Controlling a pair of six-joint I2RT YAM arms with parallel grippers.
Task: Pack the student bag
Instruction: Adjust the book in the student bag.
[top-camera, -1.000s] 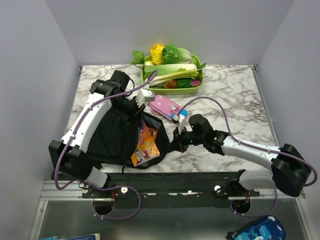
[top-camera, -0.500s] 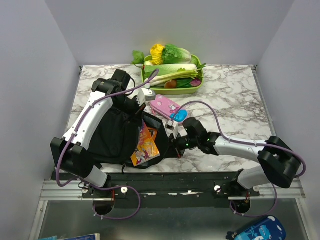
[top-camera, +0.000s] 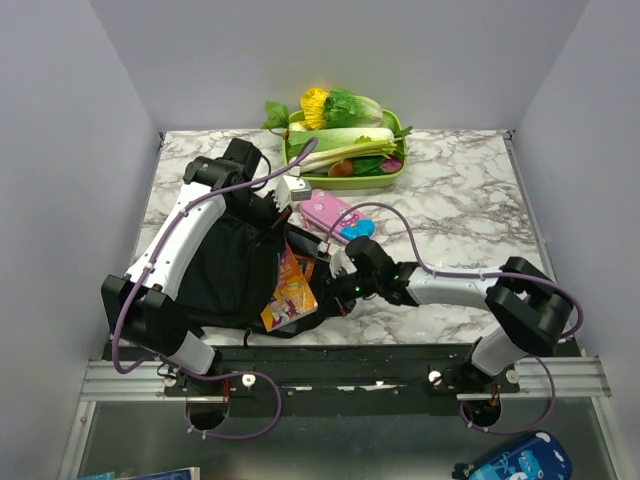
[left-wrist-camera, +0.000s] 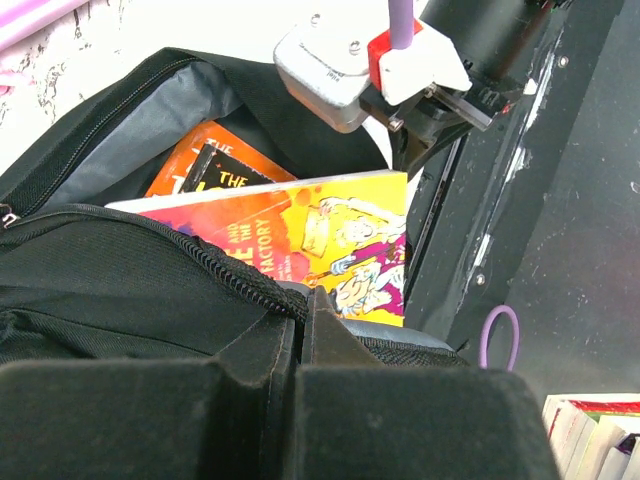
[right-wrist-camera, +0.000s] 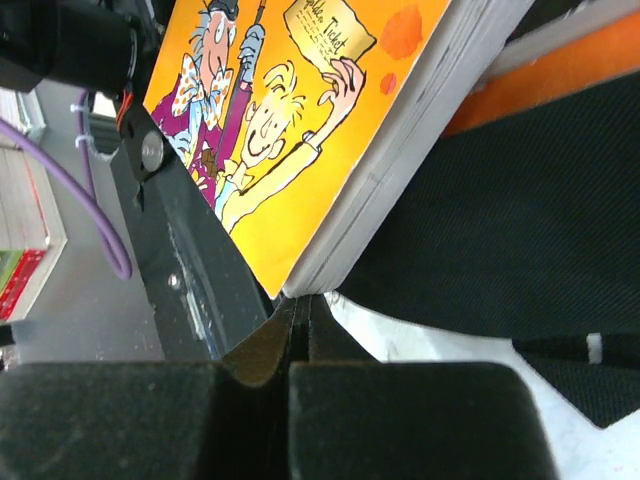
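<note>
- The student bag (top-camera: 225, 270) is lying on the near left part of the marble counter (top-camera: 460, 210), partly under the left arm, with its opening facing the middle of the counter.
- The left end effector (left-wrist-camera: 302, 310) is pinching the zipped rim of the bag's opening, its fingers pressed together on the black fabric and holding that edge up so the grey lining (left-wrist-camera: 150, 120) is showing.
- A yellow picture book (right-wrist-camera: 300, 120) is sticking partway out of the opening, its cartoon cover facing up.
- An orange book (left-wrist-camera: 185, 165) is lying directly beneath it, further inside the bag.
- The right end effector (right-wrist-camera: 300, 305) is reaching in low from the right, its fingers closed together with nothing visible between them, and its tips are sitting right at the lower outer corner of the yellow picture book, just above the counter.
- A pink pencil case (top-camera: 330, 212) is resting on the counter just beyond the bag's opening, apart from both books.
- A green tray (top-camera: 345, 183) is sitting at the far edge of the counter, carrying vegetables (top-camera: 345, 140).
</note>
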